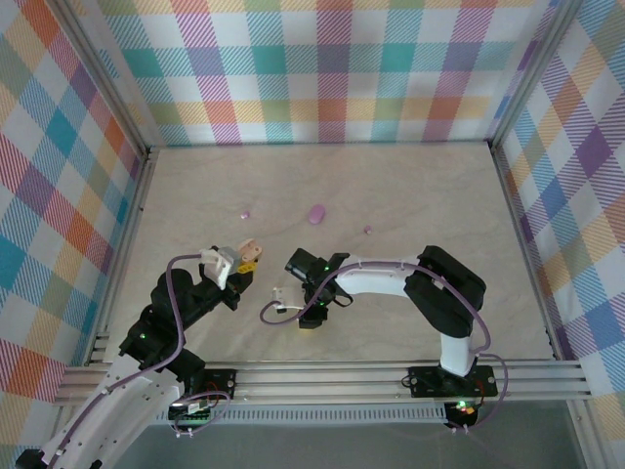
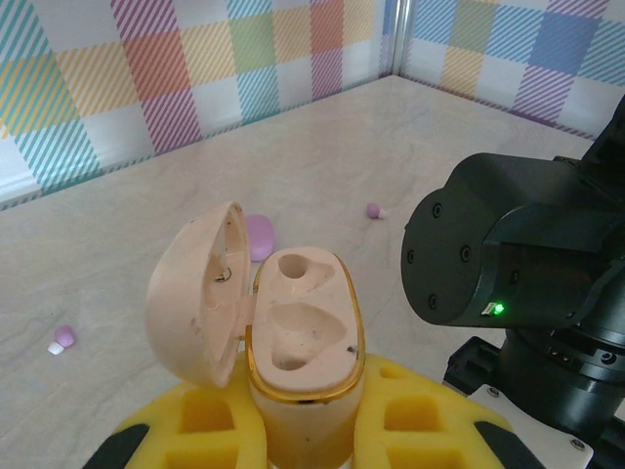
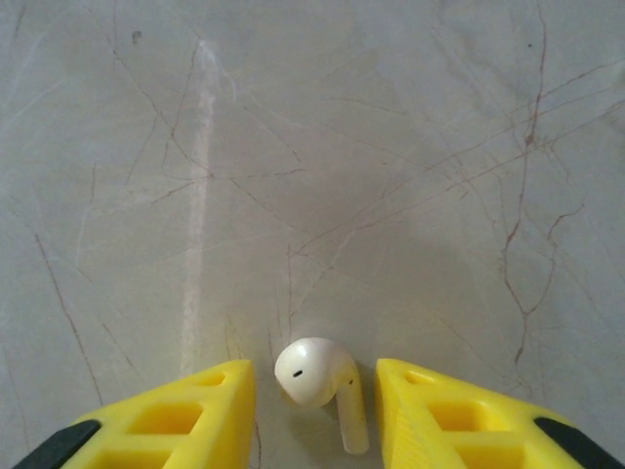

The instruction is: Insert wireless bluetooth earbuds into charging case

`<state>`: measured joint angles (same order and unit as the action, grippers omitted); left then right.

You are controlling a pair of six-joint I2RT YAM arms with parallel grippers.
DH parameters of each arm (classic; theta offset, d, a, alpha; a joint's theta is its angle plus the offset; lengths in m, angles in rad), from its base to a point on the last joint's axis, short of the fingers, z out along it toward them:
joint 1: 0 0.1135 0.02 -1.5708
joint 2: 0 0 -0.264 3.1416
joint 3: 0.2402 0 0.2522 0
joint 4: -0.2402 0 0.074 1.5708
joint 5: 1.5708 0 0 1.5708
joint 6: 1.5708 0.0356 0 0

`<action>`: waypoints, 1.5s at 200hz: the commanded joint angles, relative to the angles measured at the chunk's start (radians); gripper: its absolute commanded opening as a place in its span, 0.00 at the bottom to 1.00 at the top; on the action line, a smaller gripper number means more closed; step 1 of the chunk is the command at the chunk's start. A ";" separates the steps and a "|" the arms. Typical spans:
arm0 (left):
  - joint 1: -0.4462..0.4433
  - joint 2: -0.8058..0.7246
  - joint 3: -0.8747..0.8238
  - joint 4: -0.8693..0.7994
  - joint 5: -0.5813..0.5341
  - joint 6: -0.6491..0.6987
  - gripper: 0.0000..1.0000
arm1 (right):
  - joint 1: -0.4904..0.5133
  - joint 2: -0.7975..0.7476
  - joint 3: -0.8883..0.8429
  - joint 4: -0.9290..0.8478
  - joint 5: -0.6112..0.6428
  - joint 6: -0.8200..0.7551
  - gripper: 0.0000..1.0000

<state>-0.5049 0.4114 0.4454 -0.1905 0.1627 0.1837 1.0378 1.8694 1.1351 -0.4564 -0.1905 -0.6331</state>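
I see a pale table top (image 1: 410, 195) with faint veining, enclosed on three sides by walls (image 1: 322, 68) of pastel checked cloth. Metal posts (image 1: 103, 76) rise from the two back corners, and grooved metal rails (image 1: 332, 376) run across the near edge. In the right wrist view the surface carries a chalky white streak (image 3: 200, 147) and thin reddish-brown lines (image 3: 518, 225), possibly scratches or natural veins.
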 commanded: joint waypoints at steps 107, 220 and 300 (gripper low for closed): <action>0.009 -0.014 0.001 0.015 0.002 -0.001 0.00 | -0.076 -0.163 -0.126 0.166 0.006 0.381 0.25; 0.008 0.164 -0.008 0.288 0.198 -0.049 0.00 | -0.292 -0.657 -0.189 0.206 0.111 0.976 0.20; -0.076 0.406 0.062 0.520 0.321 -0.004 0.00 | -0.270 -0.796 -0.191 0.502 -0.020 1.031 0.20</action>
<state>-0.5571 0.7906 0.4561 0.2039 0.4309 0.1543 0.7479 1.0954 0.9241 -0.1059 -0.1520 0.3790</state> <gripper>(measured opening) 0.156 0.207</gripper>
